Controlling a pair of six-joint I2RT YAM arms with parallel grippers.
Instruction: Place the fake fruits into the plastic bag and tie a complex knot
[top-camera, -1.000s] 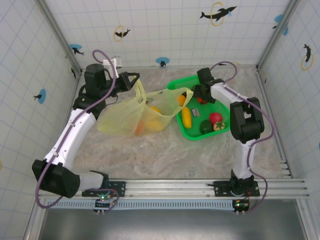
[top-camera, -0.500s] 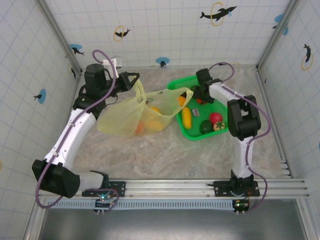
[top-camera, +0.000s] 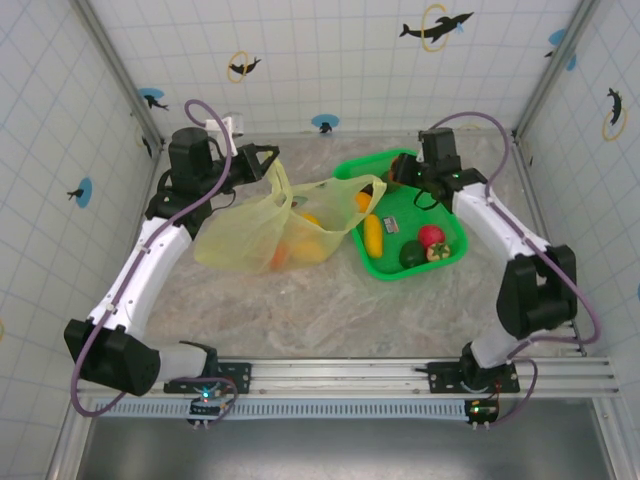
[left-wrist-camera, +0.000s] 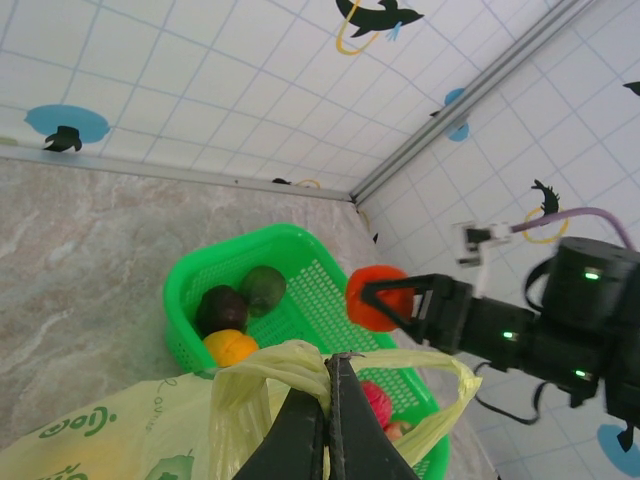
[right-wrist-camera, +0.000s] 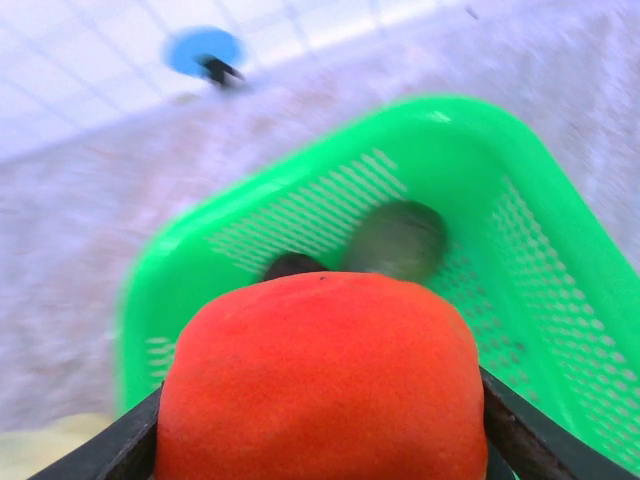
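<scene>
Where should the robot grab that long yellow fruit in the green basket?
Probably across its narrow middle, coming straight down: the yellow fruit lies flat in the green basket, its length running away from the arms, and the basket walls hinder a sideways approach.

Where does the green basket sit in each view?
Top external: basket right of centre, on the table.
Left wrist: basket mid-frame, behind the bag.
Right wrist: basket across the frame, behind the red fruit.
Shared landmark: the bag beside the basket.
</scene>
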